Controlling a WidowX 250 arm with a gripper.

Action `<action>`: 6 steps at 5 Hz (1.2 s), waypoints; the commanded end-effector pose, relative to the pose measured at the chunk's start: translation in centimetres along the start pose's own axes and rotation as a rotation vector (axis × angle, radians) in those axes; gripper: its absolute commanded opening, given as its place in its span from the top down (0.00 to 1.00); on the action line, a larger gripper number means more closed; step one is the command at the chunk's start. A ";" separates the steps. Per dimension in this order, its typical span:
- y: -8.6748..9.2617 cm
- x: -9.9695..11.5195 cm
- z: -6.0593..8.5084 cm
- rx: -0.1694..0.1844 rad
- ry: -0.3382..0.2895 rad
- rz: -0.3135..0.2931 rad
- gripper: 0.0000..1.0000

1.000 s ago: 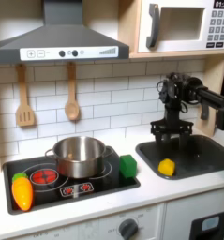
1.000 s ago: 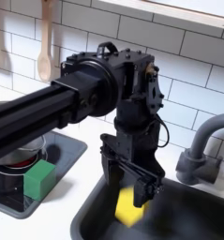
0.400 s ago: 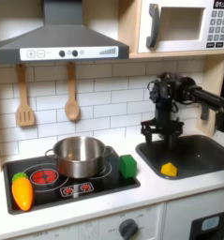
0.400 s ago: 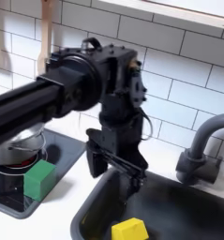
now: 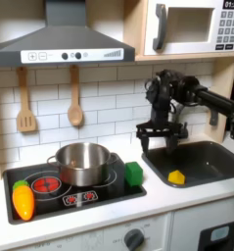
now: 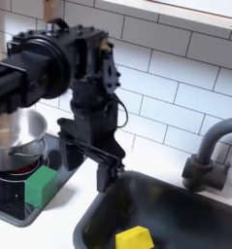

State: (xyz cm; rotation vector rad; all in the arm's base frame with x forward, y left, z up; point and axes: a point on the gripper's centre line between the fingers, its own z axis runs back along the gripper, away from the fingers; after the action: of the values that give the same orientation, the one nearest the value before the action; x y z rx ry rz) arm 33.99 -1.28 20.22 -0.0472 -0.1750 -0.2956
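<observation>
A toy kitchen counter with a dark sink [image 5: 218,150] at its right end and a black stove [image 5: 89,196] at its left. Inside the sink, near its front left corner, lies a yellow block [image 5: 175,177], also seen in the second exterior view [image 6: 134,238]; it is small, bright yellow and wedge-like. On the stove stands a steel pot [image 5: 82,162]; what it contains cannot be seen. A green block [image 5: 134,174] sits at the stove's right edge, an orange carrot [image 5: 23,200] at its left front corner. The black arm reaches in from the first exterior view's right and bends down, its gripper [image 5: 158,138] hanging above the sink's left rim, fingers spread and holding nothing. A grey faucet [image 6: 210,156] stands at the sink's back.
</observation>
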 end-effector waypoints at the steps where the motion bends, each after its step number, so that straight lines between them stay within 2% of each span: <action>1: 2.1 -1.5 1.0 0.019 -0.001 0.091 0.00; 3: 3.1 -2.6 0.2 0.040 0.020 0.133 0.00; 4: 3.8 -2.7 -0.3 0.047 0.026 0.172 0.00; 6: 4.2 -2.5 -0.3 0.056 0.023 0.187 0.00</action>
State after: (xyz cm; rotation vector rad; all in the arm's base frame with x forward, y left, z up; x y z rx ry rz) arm 32.85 3.21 19.20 -0.0052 -0.1504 -0.1113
